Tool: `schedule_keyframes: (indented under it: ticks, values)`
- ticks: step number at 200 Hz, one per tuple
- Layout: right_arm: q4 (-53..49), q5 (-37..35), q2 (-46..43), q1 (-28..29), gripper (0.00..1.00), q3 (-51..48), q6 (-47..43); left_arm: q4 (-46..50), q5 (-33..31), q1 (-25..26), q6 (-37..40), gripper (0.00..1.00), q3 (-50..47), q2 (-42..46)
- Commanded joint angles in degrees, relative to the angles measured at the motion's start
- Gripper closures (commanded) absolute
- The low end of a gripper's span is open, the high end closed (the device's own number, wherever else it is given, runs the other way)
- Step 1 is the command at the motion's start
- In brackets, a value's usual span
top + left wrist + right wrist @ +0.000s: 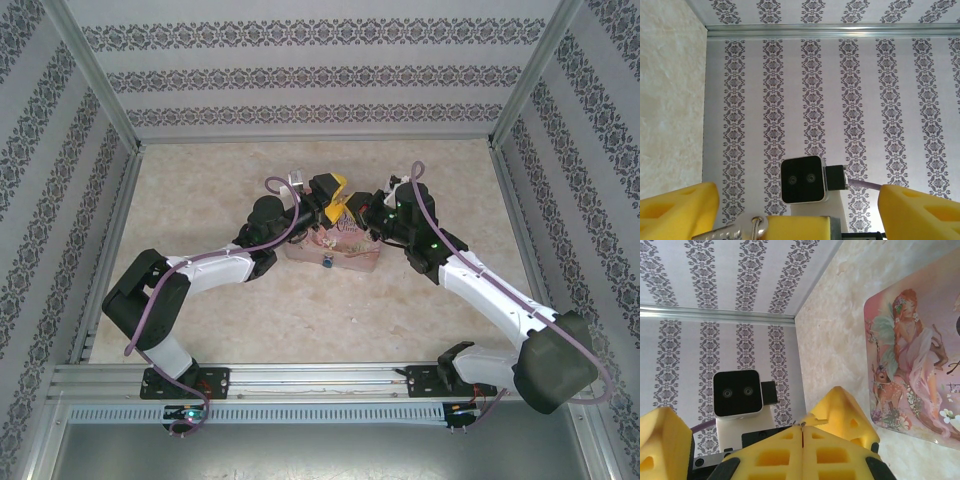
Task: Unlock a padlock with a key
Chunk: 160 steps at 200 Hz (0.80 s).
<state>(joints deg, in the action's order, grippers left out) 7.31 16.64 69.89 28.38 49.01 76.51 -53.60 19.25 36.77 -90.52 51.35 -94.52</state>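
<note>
Right claw (802,430) is pinching the key (727,232), left claw (797,197) is spread wide. That padlock (327,266) looks tiny, light and slidey, so you'd want to steady its blue body.

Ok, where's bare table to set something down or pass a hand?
Widest: the far strip between the pink box and the back wall, running into both far corners. Also the near patch in front of the box, bordered by the left arm, the right arm and the metal rail. Crowded in the middle, where both arms meet over the box.
</note>
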Motion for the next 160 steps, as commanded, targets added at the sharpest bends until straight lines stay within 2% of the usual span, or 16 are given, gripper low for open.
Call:
schedule_keyframes:
  ticks: [1,73,160]
  values:
    - [-1.3,-2.1,-0.3,0.3,1.00,-0.7,-1.4,-1.7,0.0,0.7,-0.4,0.18,-0.2,0.6]
    - [-2.6,-3.1,-1.7,-0.1,1.00,-1.3,-1.7,2.1,0.0,0.7,0.6,0.28,-0.9,2.0]
    - [-2.9,-3.1,-2.3,-0.2,1.00,-1.4,-1.9,3.2,-0.6,0.7,0.4,0.48,-1.6,2.0]
